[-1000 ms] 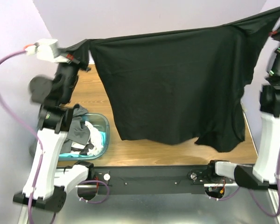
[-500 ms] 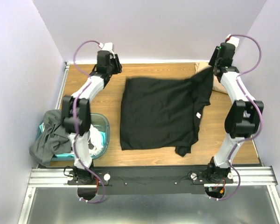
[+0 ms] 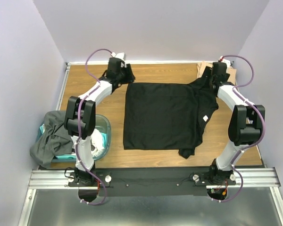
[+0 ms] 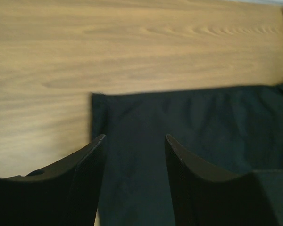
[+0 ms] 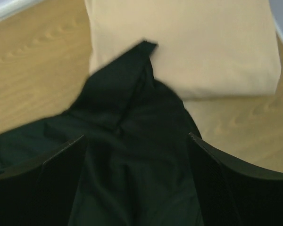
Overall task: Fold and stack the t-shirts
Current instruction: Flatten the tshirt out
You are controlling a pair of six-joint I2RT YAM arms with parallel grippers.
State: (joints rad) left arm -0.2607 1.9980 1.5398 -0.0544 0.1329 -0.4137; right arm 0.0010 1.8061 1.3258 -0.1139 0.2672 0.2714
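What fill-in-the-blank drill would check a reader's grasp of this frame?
The left gripper and the right gripper both stand ____. The black t-shirt on the table is bunched only on the robot's ____ side. One tip of it overlaps the tan t-shirt, which is neatly ____. The teal tub sits on the robot's ____ side.
Missing: open; right; folded; left.

Robotics lab test cell. Indicators: plain lavender partition walls (image 3: pixel 151 28) enclosing wooden tabletop (image 3: pixel 115 101) on three sides; left arm (image 3: pixel 92 94) and right arm (image 3: pixel 236 99) mounted on aluminium extrusion rail (image 3: pixel 47 178) at near edge; purple cables (image 3: pixel 92 56) looped along arms; sheet-metal surface (image 3: pixel 155 212) below rail.
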